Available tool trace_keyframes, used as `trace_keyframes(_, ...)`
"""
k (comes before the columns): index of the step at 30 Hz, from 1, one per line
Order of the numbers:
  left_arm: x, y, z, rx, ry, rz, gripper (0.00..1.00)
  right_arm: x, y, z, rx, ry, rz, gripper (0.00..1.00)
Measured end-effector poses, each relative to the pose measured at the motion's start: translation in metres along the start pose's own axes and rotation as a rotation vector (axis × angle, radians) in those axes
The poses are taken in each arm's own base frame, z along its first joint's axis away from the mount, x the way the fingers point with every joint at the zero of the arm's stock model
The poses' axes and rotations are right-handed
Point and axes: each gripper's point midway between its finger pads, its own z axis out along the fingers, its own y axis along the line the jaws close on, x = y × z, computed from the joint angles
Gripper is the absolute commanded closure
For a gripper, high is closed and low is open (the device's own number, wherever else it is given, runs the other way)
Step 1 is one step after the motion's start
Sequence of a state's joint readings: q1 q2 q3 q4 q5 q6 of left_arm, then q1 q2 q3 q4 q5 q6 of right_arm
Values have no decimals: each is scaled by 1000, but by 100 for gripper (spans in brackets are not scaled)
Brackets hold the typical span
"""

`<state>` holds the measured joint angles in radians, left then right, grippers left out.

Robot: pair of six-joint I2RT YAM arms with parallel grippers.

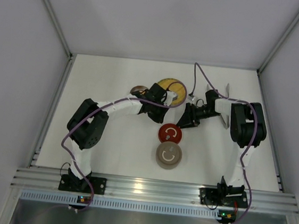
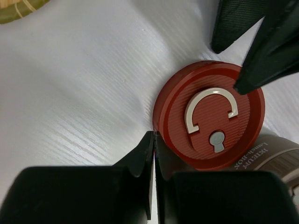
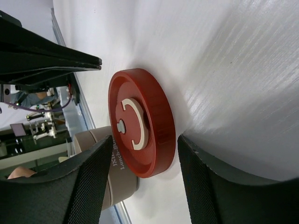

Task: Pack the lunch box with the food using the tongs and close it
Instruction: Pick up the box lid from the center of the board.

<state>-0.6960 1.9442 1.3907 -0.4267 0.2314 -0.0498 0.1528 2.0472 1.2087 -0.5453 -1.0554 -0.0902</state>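
The lunch box stands in two parts: a round red lid (image 1: 169, 133) with a white C-shaped handle, and just in front of it a beige round box (image 1: 168, 155). My left gripper (image 2: 154, 136) is shut with nothing visible in it, its tips just above the table near the lid's (image 2: 210, 116) edge. My right gripper (image 3: 145, 140) is open, and the lid (image 3: 154, 112) sits just beyond the gap between its fingers. A slim silver piece (image 1: 224, 120) under the right arm looks like the tongs. No food can be made out.
A round woven yellow plate (image 1: 173, 87) lies behind the left gripper, partly hidden by it. A small brown round thing (image 1: 137, 90) sits to the plate's left. The two grippers (image 1: 158, 117) (image 1: 182, 122) stand close together behind the lid. Walls enclose the table on three sides.
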Motion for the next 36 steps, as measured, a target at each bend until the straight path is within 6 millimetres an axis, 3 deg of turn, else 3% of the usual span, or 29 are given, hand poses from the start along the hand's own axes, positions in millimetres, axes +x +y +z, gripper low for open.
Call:
trace_keyframes(10, -9, -8, -10, 30, -55, 14, 100, -2, -1, 4, -36, 8, 33, 43)
trace_keyframes(15, -11, -10, -10, 46, -61, 22, 73, -3, -1, 5, -37, 9, 36, 43)
trace_keyframes(20, -16, -9, -5, 48, -54, 34, 58, -3, -1, 5, -37, 9, 36, 43)
trace_keyframes(31, -1, -16, 22, 58, 37, 69, 61, -3, -1, 4, -31, 9, 41, 43)
trace_keyframes(36, -4, -16, 31, 59, 46, 88, 75, -3, -1, 4, -30, 9, 40, 43)
